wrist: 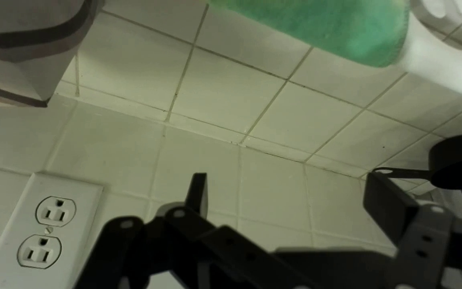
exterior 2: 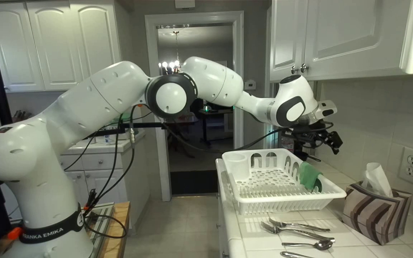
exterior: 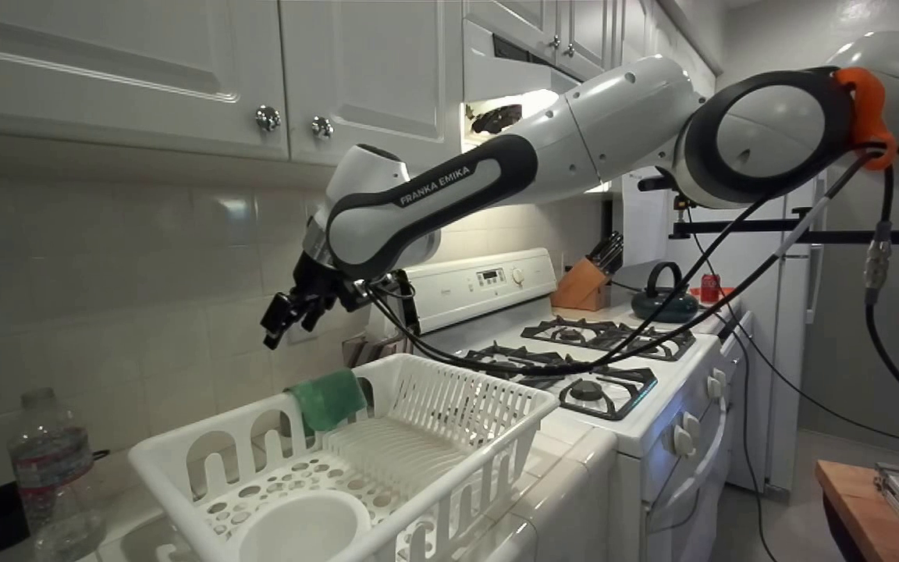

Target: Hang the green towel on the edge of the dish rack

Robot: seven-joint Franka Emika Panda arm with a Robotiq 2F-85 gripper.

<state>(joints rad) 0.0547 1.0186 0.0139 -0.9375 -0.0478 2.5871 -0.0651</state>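
Softly, the fuzzy towel (exterior: 328,400) straddles the slotted rack's (exterior: 449,479) edge.

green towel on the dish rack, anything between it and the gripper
Nothing visible: only open space shows between the open gripper and the green towel, which drapes over the edge of the dish rack.

In an exterior view, arch-panelled wall cabinets (exterior 2: 57,46) hang at ten o'clock, a lit chandelier (exterior 2: 171,65) at eleven beyond a door frame (exterior 2: 210,18), with tiled floor (exterior 2: 181,224) at six.
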